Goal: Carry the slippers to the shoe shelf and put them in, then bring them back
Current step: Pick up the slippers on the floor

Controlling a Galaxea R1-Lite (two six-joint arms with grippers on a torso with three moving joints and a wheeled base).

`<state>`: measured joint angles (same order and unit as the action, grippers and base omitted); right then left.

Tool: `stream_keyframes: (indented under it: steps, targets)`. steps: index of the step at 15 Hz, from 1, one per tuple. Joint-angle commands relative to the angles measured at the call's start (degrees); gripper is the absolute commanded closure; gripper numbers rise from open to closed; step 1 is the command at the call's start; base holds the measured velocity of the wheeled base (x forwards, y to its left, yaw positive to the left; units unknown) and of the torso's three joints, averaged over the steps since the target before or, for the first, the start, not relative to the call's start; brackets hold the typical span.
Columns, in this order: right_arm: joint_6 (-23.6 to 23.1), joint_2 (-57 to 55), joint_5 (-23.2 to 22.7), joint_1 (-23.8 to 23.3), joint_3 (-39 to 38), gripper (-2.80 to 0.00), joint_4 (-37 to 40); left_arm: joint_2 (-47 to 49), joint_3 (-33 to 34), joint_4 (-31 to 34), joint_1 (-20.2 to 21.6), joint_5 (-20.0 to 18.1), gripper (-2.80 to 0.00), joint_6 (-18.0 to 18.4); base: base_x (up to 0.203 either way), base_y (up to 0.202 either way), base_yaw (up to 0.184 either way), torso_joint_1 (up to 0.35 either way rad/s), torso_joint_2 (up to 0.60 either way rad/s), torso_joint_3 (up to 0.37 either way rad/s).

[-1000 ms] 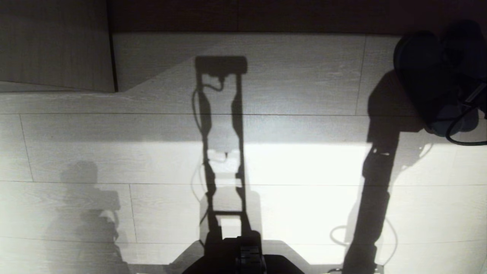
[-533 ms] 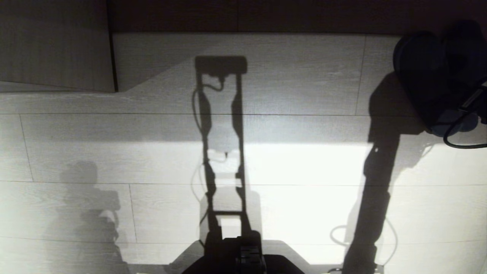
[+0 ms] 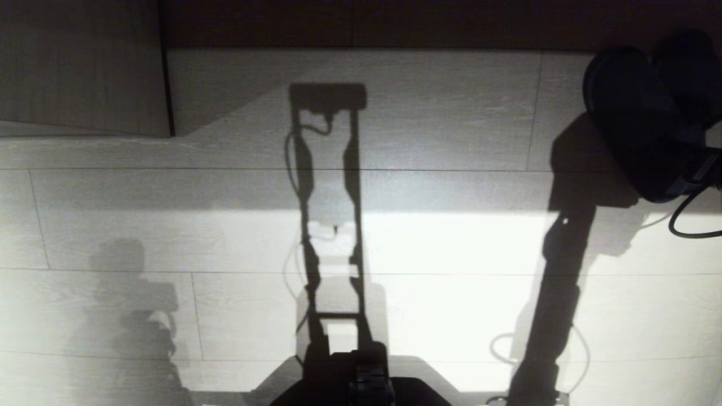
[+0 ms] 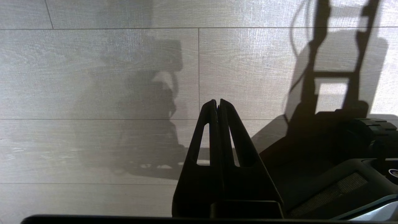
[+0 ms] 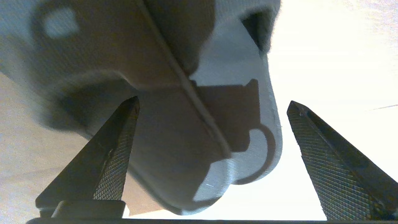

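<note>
The dark grey slippers (image 3: 632,113) lie side by side on the pale floor at the far right of the head view. In the right wrist view their heel ends (image 5: 174,124) fill the space ahead of the jaws. My right gripper (image 5: 213,104) is open wide around them. One finger (image 5: 329,161) stands well clear of the slippers, while the other finger (image 5: 115,161) is close beside the slipper's edge. In the head view only the gripper's body (image 3: 702,169) shows at the right edge. My left gripper (image 4: 217,102) hangs shut and empty over bare floor. I cannot make out the shoe shelf.
A pale wood-grain panel (image 3: 79,67) with a dark edge stands at the back left, and a dark band (image 3: 361,22) runs along the back. A black cable (image 3: 685,223) loops from the right arm. My base (image 3: 366,383) shows at the front, and shadows cross the floor.
The right gripper's jaws have spread wider around the slippers. The gripper has drawn back a little toward the right edge. The slippers stay on the floor.
</note>
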<state>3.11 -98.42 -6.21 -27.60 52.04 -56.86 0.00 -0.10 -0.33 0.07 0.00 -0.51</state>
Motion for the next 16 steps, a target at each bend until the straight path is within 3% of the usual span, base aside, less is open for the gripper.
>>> stream_keyframes:
  steps: [1,4,9,16]
  targets:
    - [-2.14,-1.07,-1.69,-1.40,-0.10,-2.80,0.17,0.00,0.01,-0.02,0.01,0.00,0.00,-0.02,0.000,0.000,0.000,0.000,0.00,0.000]
    - [-4.56,-1.63,-2.73,-2.20,-0.19,-2.80,0.17,0.09,0.01,-0.02,0.01,0.00,0.00,-0.02,0.000,0.000,0.000,0.000,0.00,0.000]
    - [-4.43,-3.71,-3.19,-1.93,1.66,-2.80,0.17,0.00,0.01,-0.02,0.01,0.00,0.00,-0.02,0.000,0.000,0.000,0.000,0.00,0.000]
    - [0.09,-6.84,-5.62,3.64,8.21,-2.80,-1.55,0.00,0.01,-0.02,0.01,0.00,0.00,-0.02,0.000,0.000,0.000,0.000,0.00,0.000]
